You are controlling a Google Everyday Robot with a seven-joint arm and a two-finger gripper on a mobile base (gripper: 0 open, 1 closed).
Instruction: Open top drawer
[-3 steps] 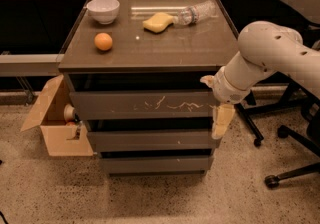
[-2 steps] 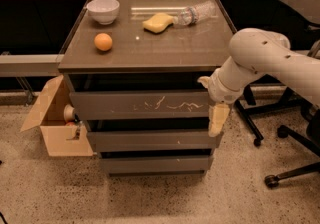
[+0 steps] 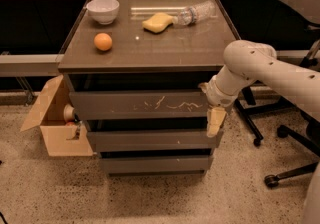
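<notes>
Hanging end effector [image 3: 216, 120] at top drawer [image 3: 135, 104] right edge; chair base [image 3: 290, 172] near

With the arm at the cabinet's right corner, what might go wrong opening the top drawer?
The end effector hangs at the lower right corner of the handleless top drawer; it may slip off, or an off-centre pull may jam it. A jolt might roll the lying bottle or the orange.
</notes>
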